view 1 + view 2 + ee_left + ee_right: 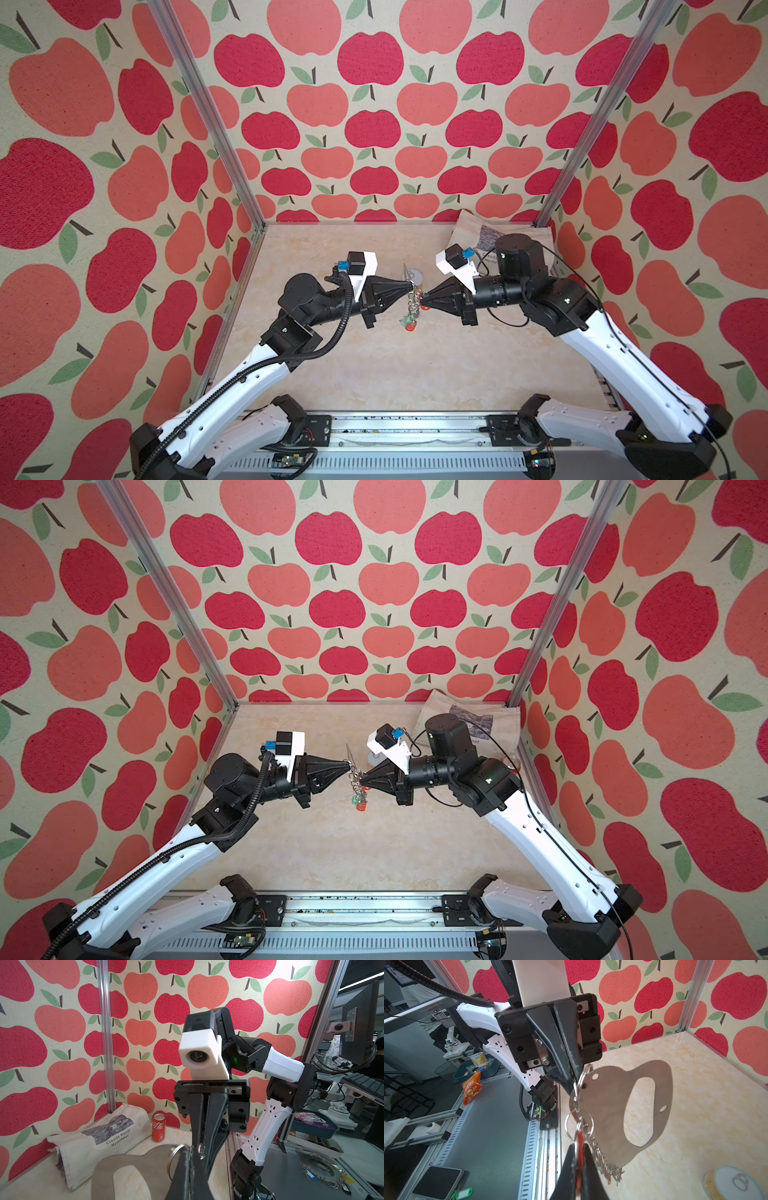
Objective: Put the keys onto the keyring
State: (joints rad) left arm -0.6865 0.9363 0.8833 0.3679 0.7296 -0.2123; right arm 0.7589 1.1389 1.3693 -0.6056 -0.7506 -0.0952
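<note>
Apple-print walls (374,124) enclose the surface (374,365); left end effector (411,285) pinches a ring (168,1162) on the stiff keyring (608,1095), right end effector (424,296) pinches the light key's red tag (579,1178), probably safest.

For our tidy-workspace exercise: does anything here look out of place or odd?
The keyring is held on edge, not flat, pinched by the left tool; the right tool grips a red-tagged key. A crumpled tote bag slumps in the corner.

2 overhead; 2 wrist cams near keyring (608,1105).
</note>
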